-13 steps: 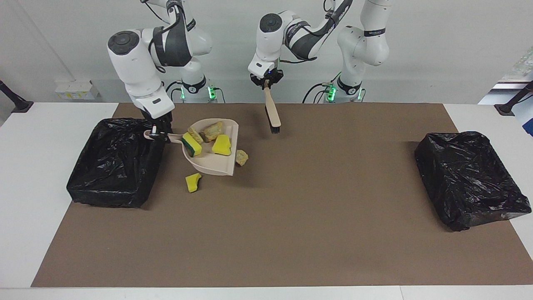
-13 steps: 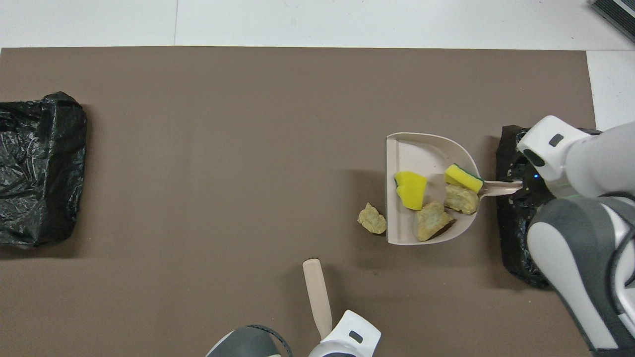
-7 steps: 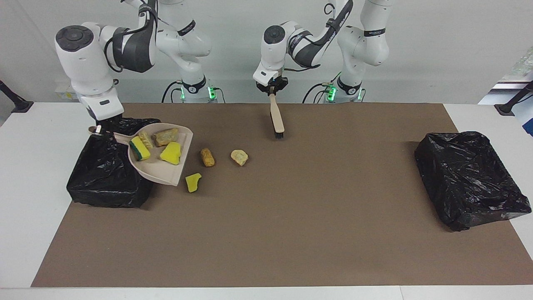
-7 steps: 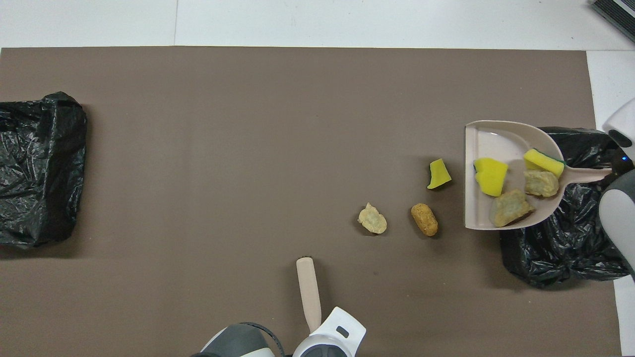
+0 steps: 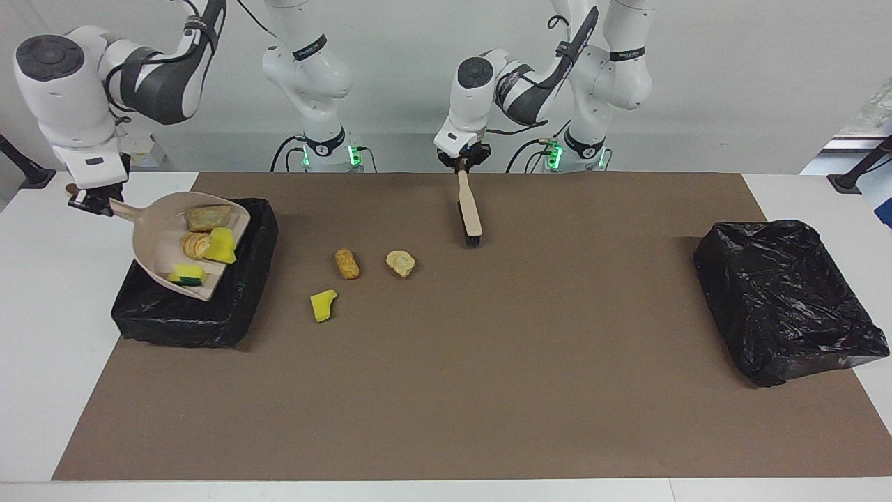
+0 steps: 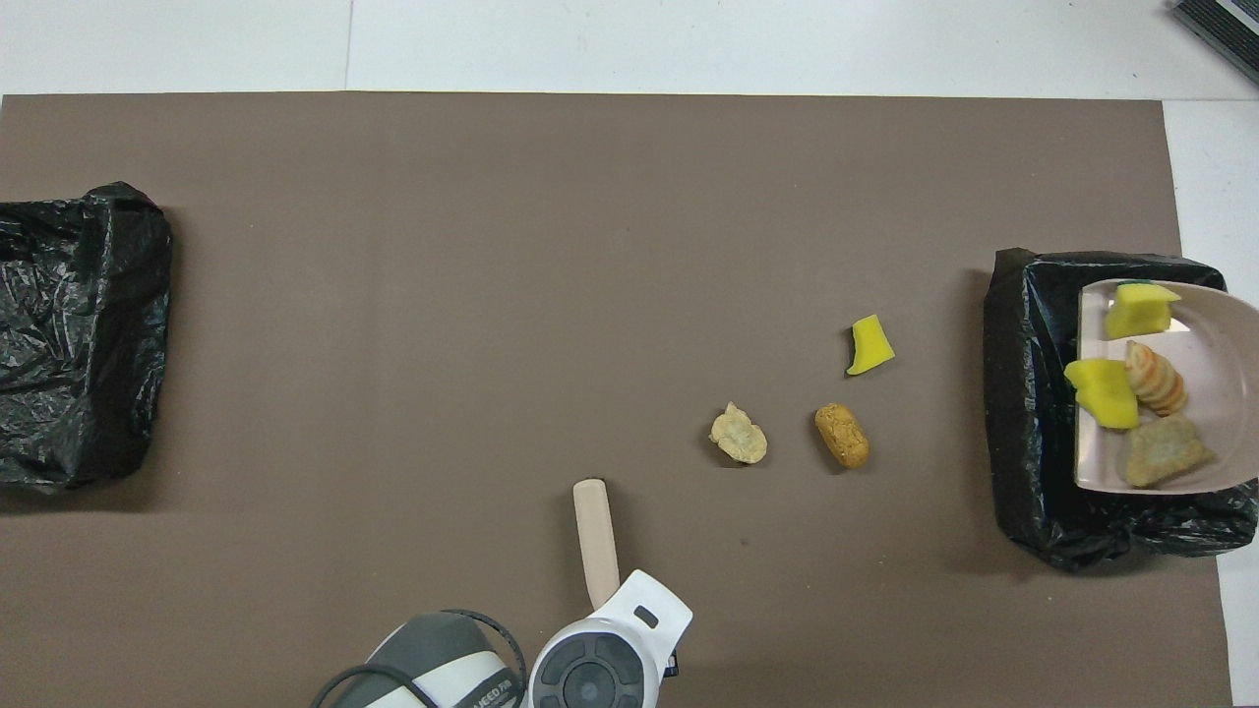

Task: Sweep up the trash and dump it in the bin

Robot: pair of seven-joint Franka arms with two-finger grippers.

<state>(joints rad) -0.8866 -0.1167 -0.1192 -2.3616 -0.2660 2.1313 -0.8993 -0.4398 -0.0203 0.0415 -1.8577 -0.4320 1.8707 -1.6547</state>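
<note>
Your right arm reaches out past its end of the table, wrist pointing down, and its right gripper [image 5: 89, 201] is clamped on the handle of the beige dustpan [image 5: 157, 247]. The pan hangs over the black-lined bin [image 5: 240, 307] at that end, tilted, its open lip lower than the handle and aimed toward the middle of the table. Your left arm is folded close to its base; the left gripper [image 5: 463, 164] is closed on the handle of the beige brush [image 5: 469, 209], which is held nearly level with bristles down over the brown mat [image 5: 488, 362].

Count the trash: four scraps sit in the pan, namely two yellow sponge pieces [image 6: 1102, 393], a tan chunk [image 6: 1164, 450] and an orange-striped chunk [image 6: 1157, 378]. Three lie on the mat between bin and brush: a yellow-green sponge piece [image 5: 323, 305], an orange chunk [image 5: 346, 263] with its long axis running toward and away from the robots, and a tan lump [image 5: 401, 263]. A second black-lined bin [image 5: 780, 300] sits at the left arm's end
</note>
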